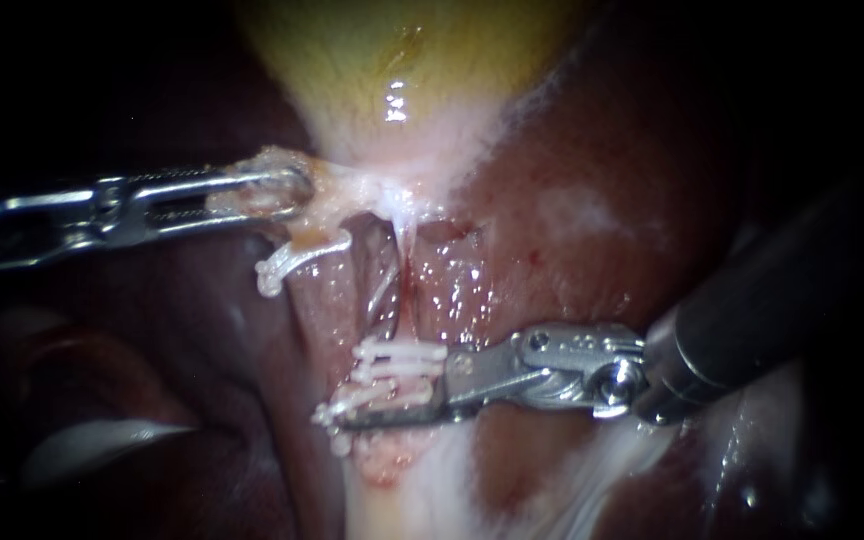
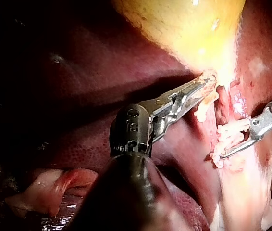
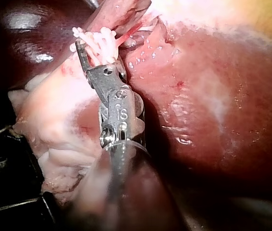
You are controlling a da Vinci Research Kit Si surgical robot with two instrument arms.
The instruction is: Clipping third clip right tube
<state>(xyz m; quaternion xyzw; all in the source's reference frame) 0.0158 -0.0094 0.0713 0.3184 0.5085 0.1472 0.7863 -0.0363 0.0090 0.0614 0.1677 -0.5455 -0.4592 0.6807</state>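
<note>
The right tube (image 1: 380, 295) runs down from the gallbladder's neck, with two white clips (image 1: 402, 357) lying across it low down. Just below them my right instrument (image 1: 382, 405) comes in from the right. Its jaws are closed on a third white clip (image 1: 364, 402) that straddles the same tube. In the right wrist view its jaws (image 3: 85, 53) sit among the white clips (image 3: 100, 38). My left instrument (image 1: 272, 190) comes in from the left, its jaws shut on pale tissue at the gallbladder's neck and holding it leftward, as the left wrist view (image 2: 201, 89) also shows.
The yellow gallbladder (image 1: 392, 60) fills the top centre. Dark red liver (image 1: 592, 200) lies to the right and behind. Another white clip (image 1: 287, 262) sits on the left tube under my left instrument. Pale fatty tissue (image 1: 402, 500) spreads below the clips.
</note>
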